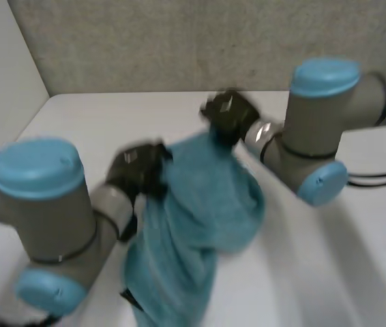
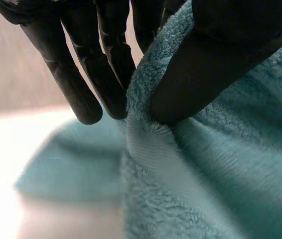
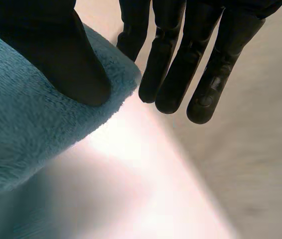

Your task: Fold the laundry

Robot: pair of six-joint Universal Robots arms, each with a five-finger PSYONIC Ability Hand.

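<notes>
Opening-out step, I judge: left hand (image 1: 137, 170) and right hand (image 1: 228, 116) each pinch the hanging teal terry towel (image 1: 200, 225); next, spread it flat.

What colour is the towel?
Plain teal-blue with no pattern. The towel shows best in the left wrist view, where its terry pile and a flat woven band are visible.

L hand (image 1: 137, 170) + R hand (image 1: 228, 114) grip teal towel (image 1: 200, 225) at top | hangs bunched over white table (image 1: 316, 272)
</notes>
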